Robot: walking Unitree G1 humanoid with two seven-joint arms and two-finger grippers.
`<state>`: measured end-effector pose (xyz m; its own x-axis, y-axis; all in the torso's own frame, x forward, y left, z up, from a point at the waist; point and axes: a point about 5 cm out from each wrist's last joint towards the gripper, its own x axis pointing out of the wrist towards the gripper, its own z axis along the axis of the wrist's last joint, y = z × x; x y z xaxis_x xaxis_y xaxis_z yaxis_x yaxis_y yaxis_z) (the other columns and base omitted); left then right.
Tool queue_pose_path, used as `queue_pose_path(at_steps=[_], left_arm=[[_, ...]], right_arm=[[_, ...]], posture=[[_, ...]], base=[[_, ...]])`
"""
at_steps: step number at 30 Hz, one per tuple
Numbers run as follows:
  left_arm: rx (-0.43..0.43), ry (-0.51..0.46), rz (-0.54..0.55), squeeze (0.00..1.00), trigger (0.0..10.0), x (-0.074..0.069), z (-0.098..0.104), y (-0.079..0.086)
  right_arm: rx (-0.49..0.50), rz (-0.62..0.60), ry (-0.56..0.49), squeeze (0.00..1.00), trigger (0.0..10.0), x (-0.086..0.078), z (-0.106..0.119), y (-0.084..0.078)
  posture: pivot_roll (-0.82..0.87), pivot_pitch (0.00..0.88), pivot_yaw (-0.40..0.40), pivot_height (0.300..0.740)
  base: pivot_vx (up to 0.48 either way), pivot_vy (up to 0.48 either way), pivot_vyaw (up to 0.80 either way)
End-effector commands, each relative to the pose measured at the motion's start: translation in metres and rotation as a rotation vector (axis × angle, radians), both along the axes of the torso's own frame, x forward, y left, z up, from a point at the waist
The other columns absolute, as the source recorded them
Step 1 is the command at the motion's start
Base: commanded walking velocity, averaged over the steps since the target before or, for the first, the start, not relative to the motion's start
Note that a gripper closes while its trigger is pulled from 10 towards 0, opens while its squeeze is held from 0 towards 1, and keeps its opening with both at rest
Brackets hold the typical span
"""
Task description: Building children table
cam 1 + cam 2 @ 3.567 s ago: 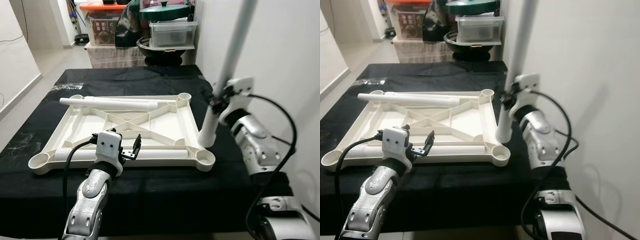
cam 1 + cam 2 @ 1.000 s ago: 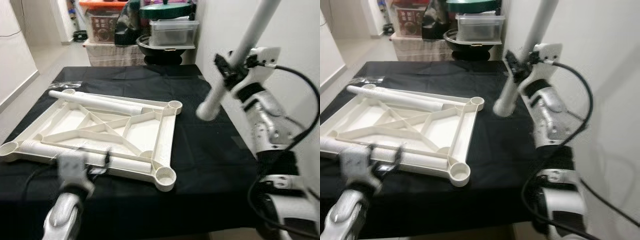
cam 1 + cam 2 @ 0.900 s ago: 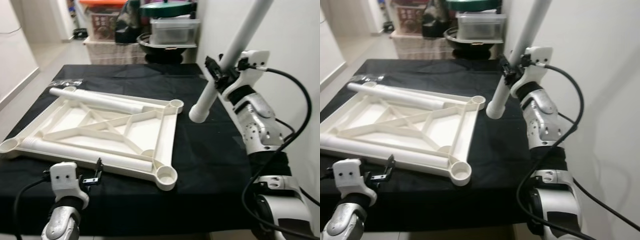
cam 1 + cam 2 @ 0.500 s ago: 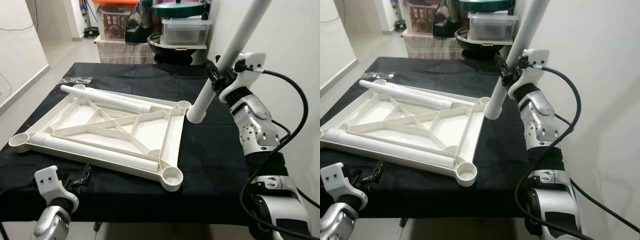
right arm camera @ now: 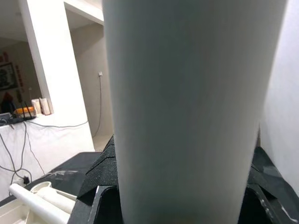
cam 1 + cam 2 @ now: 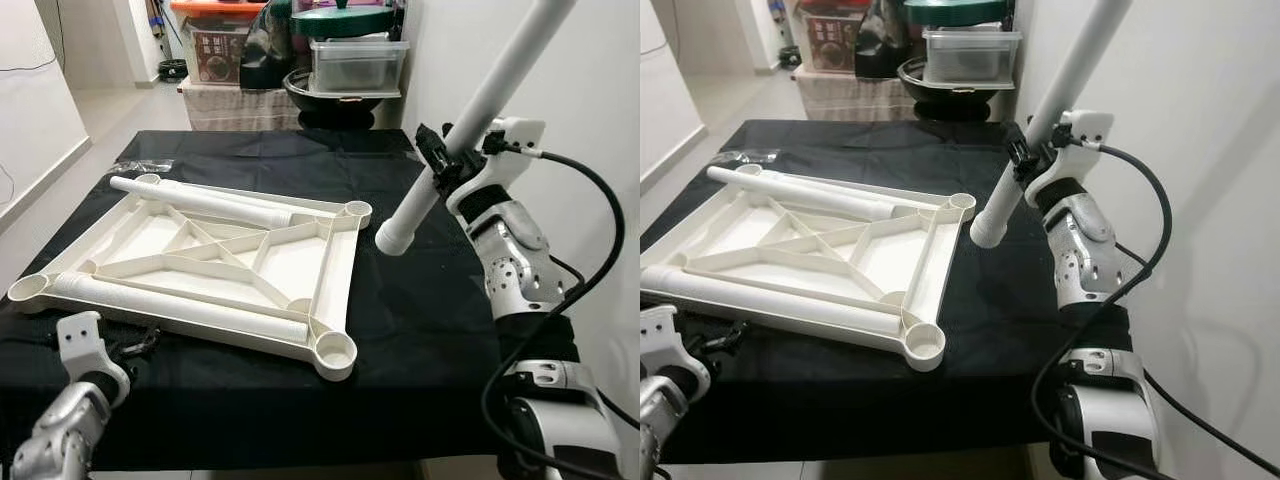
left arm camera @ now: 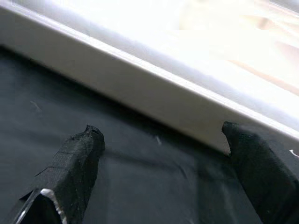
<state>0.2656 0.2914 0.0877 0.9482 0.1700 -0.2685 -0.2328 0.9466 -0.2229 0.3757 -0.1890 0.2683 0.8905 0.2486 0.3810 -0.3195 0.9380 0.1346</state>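
Home interior, stacked storage boxes [image 6: 357,63], pot [image 6: 322,92], white walls [image 6: 35,100]

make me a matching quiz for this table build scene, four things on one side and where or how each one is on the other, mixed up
Things:
1. right pincer
2. left pincer
3. table top frame
4. lidded plastic tub

States:
A. lying upside down on the black cloth
B. open, low by the frame's near edge
C. shut on a tilted white leg tube
D. behind the table, far side

Pairs: 1-C, 2-B, 3-A, 4-D
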Motion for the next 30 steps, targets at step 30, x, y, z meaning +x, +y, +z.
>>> queue_pose_path(at_steps=[30], left_arm=[[0.103,0.013,-0.238,0.00,10.0,0.047,0.001,0.005]], right_arm=[[0.065,0.019,0.116,0.00,10.0,-0.008,-0.029,0.013]], posture=[[-0.06,0.000,-0.003,0.740]], base=[[0.000,0.000,0.00]])
